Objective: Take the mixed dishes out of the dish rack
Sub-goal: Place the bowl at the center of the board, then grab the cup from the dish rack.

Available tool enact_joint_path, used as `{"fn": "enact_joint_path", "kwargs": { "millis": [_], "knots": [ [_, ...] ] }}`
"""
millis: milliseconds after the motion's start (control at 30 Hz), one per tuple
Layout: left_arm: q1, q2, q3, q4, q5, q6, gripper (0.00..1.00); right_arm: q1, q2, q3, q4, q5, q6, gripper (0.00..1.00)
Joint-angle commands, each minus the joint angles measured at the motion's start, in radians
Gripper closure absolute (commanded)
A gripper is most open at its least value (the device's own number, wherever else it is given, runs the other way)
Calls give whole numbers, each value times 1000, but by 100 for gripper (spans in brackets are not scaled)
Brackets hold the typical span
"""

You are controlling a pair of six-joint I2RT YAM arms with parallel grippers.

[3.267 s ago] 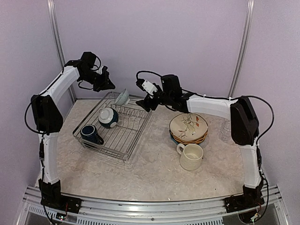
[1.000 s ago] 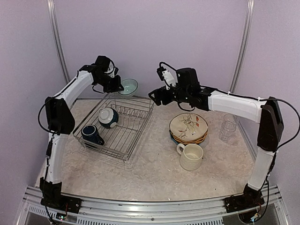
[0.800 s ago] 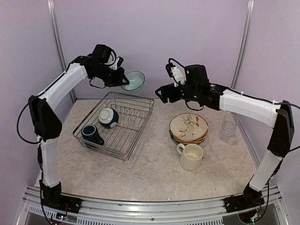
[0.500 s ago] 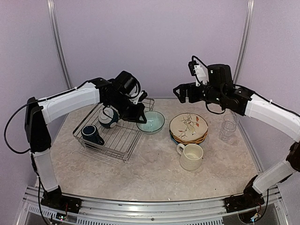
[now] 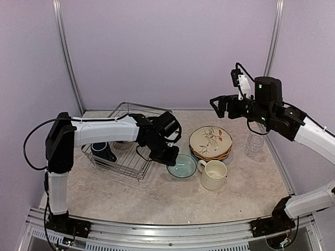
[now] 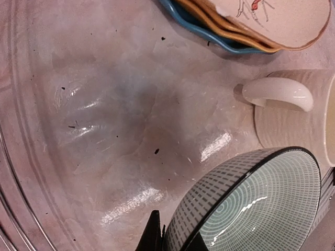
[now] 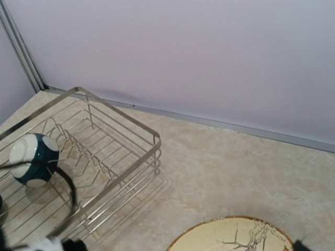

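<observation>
Left gripper (image 5: 168,155) is clamped shut on the rim of the teal bowl (image 5: 181,166), holding it upright, low at the table, just beside the cream mug (image 5: 213,174) and stacked plates (image 5: 211,142), where unloaded dishes gather. Behind, the dish rack (image 5: 110,163) holds a navy mug (image 5: 101,151). Right gripper (image 5: 215,105) hangs raised, wide open and empty.

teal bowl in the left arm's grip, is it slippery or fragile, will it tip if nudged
The teal bowl shows glossy highlights, so it is probably glazed ceramic: stiff, slick and chip-prone. The left end effector pinches only its rim, so it may pivot. Its underside is rounded, so a nudge could rock it toward the cream mug.
</observation>
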Motion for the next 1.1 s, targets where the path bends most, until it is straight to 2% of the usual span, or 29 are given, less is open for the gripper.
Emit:
{"fn": "enact_joint_path", "kwargs": {
  "millis": [0, 200, 367, 667, 700, 767, 933, 1067],
  "knots": [
    [-13, 56, 15, 32, -38, -27, 94, -6, 8, -17, -5, -7, 4, 0],
    [-14, 72, -8, 36, -39, -24, 76, -7, 27, -19, 10, -21, 1, 0],
    [-12, 38, -24, 15, -49, 1, 47, -7, 48, -13, 9, -32, 3, 0],
    [70, -243, -20, -106, -56, 7, 18, -8, 74, -9, 24, -34, 0, 0],
    [91, -263, -18, -137, -75, -15, 15, -8, 80, -8, 23, -35, -1, 0],
    [138, -296, -2, -227, -109, -99, 2, -7, 91, -3, 18, -39, -2, 0],
    [250, -270, 70, -544, -222, -458, 1, -8, 111, -17, 43, -70, 13, 0],
    [279, -234, 52, -586, -239, -628, 2, -7, 118, -24, 68, -87, 11, 0]
  ]
}}
